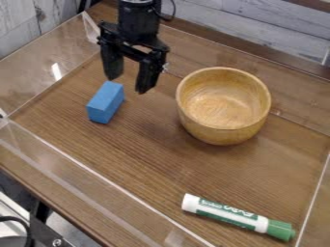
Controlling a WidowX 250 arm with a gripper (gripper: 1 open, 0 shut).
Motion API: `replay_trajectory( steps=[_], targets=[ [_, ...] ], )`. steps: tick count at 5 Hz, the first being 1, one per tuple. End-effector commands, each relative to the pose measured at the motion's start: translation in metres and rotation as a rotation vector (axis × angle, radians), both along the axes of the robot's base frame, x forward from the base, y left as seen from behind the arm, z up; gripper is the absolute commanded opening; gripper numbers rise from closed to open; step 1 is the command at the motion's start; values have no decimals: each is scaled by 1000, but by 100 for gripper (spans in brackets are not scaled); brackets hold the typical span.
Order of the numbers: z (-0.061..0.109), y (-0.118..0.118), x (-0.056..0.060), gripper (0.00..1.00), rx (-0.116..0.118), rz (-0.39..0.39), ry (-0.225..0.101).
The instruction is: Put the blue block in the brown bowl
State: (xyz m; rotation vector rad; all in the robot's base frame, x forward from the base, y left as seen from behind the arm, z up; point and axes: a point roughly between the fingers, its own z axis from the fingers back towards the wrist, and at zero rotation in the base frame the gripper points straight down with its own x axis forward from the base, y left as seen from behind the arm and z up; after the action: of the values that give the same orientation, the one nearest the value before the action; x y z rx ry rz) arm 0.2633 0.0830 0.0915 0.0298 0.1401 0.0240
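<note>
- The green-and-white marker point(238, 218) is the one thing here bearing writing: white lettering runs along a green band on its white barrel, too small and blurred to read.
- Its green cap points toward the lower right corner of the view, and the marker lies aslant near the front edge of the bench point(154, 159).
- The blue block point(106, 102) shows plain blue faces, with no label or lettering that can be made out.
- The block rests on the wood-grained bench, left of the brown bowl point(223, 105) in the view and well apart from the marker.
- The bowl, round and light brown with a thick rim, sits upright on the bench; its inside shows wood grain and no brand mark.
- The black gripper point(130, 74) hangs just beside the block, toward the top of the view, its two fingers spread wide with nothing pinched between them.
- Whether a fingertip touches the block cannot be told from this angle.
- No writing can be read on the gripper or on the dark arm point(131, 19) above it.
- The clear side wall point(65, 178) along the bench's left front shows pale glare and no readable text.
</note>
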Motion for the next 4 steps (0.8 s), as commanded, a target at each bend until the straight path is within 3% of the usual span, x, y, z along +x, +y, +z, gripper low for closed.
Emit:
replay_trajectory(
  steps=[1, 4],
  targets=[
    [7, 9, 4, 100, 15, -1, -34],
    [1, 28, 7, 100, 17, -4, -45]
  ],
)
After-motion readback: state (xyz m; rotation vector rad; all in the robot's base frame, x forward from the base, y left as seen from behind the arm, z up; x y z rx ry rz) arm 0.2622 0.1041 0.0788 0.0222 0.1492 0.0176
